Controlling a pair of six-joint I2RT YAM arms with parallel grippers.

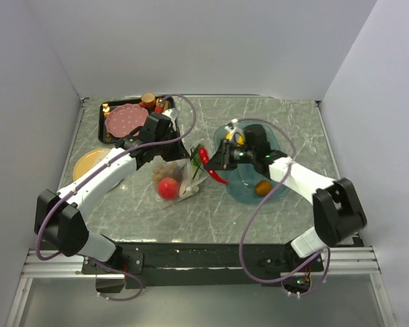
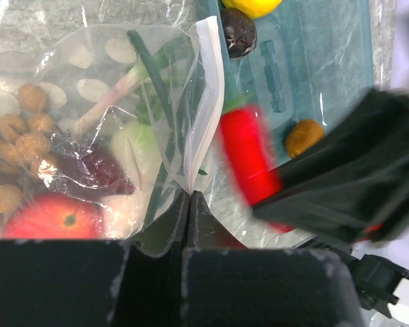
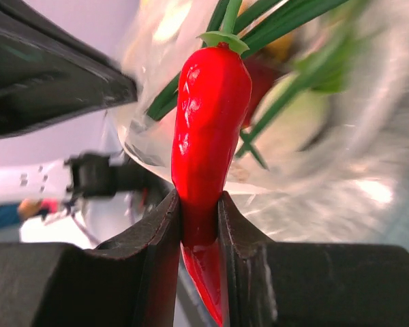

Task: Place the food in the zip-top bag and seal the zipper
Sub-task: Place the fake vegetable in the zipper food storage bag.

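The right gripper (image 3: 199,211) is closed partway on the red chili (image 3: 208,129), its two fingers clamping the lower, pointed half. The tip pokes out behind the fingers, and the fat body and green cap stick out ahead of them. Just past the cap, green leaves (image 3: 279,10) show in the blurred mouth of the zip-top bag (image 2: 123,82).

The left gripper (image 2: 189,208) is fully closed, with the bag's mouth edge pinched between its fingertips. The zipper (image 2: 208,88), a whitish strip, rises straight ahead of those fingertips, and the mouth is not sealed. Left of the fingers and close in, the red apple (image 2: 51,216) lies inside the bag. Farther ahead on that side is the brown nut cluster (image 2: 24,129), also inside, with a pale green stalk slanting across the middle. Right of the fingertips, the chili hangs just outside the mouth. Beyond it, the teal tray (image 2: 327,61) holds the yellow-orange round fruit (image 2: 304,137). At the tray's far end are a dark piece (image 2: 240,33) and a yellow one (image 2: 252,5).

Bag and tray both rest on the tabletop (image 1: 211,218).
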